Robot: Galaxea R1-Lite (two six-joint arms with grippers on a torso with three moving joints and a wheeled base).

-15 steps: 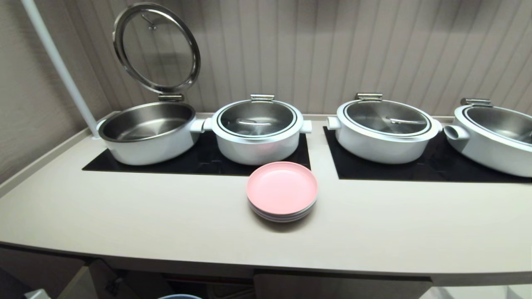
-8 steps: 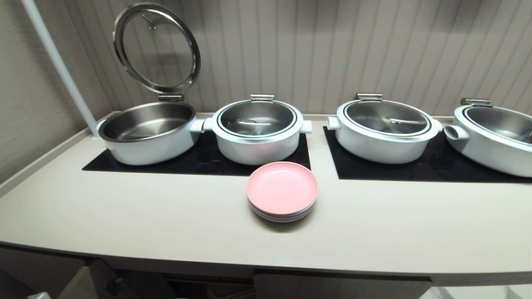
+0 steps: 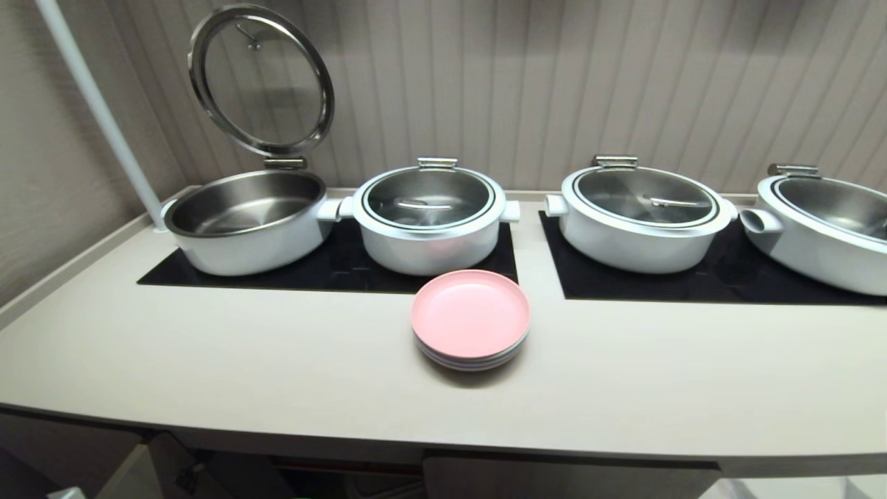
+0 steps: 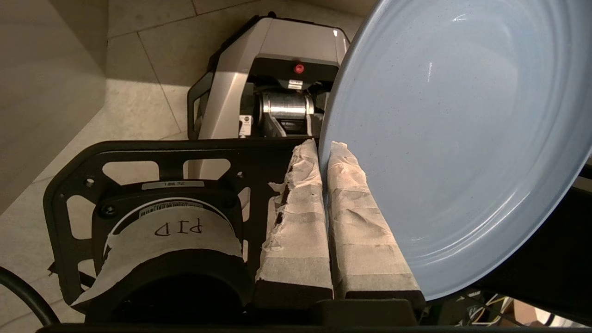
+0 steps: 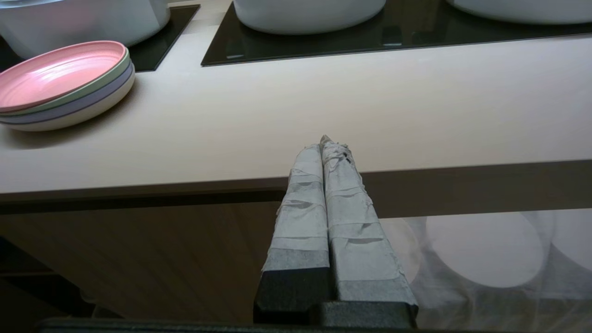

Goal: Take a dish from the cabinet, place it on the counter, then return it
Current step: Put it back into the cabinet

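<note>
From the head view I see the table (image 3: 277,374) with the pink-topped stack of plates (image 3: 470,319) near the middle of its front edge, no arm in sight. On the left wrist view, my left end effector (image 4: 323,157) is pinched on the rim of the light blue dish (image 4: 453,138), held tilted over the robot's base (image 4: 273,69); a tape label reads "PID". I judge the dish is in transit; next it needs lifting over the table edge. The right wrist view shows the right end effector (image 5: 326,143) closed, empty, its tips seen against the table top.
</note>
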